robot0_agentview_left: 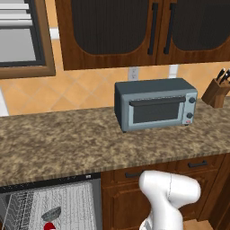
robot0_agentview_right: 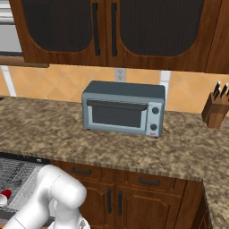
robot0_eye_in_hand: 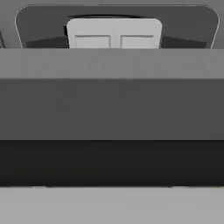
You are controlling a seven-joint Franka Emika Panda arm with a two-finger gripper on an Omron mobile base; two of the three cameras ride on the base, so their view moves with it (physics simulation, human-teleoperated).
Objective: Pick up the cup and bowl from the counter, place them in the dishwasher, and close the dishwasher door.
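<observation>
The dishwasher (robot0_agentview_left: 27,185) stands open under the counter (robot0_agentview_left: 90,139), its white wire rack (robot0_agentview_left: 72,202) pulled into sight. The grey bowl (robot0_agentview_left: 51,213) lies in the rack, tilted. The red cup (robot0_agentview_left: 49,226) lies just below the bowl and appears again as the cup (robot0_agentview_right: 5,195) in the rack (robot0_agentview_right: 18,172). My white arm (robot0_agentview_left: 168,197) bends down past the bottom edge. The hand view looks from very close at the dishwasher door (robot0_eye_in_hand: 112,109): a dark grey panel, a black bar (robot0_eye_in_hand: 112,162) across it, and a white box (robot0_eye_in_hand: 113,35) beyond. My gripper is open and holds nothing.
A grey toaster oven (robot0_agentview_left: 155,105) stands on the counter near the wall. A wooden knife block (robot0_agentview_left: 216,92) is at the far right. Brown drawers and cabinet doors (robot0_agentview_right: 116,197) fill the space right of the dishwasher. Dark wall cabinets (robot0_agentview_left: 134,27) hang above.
</observation>
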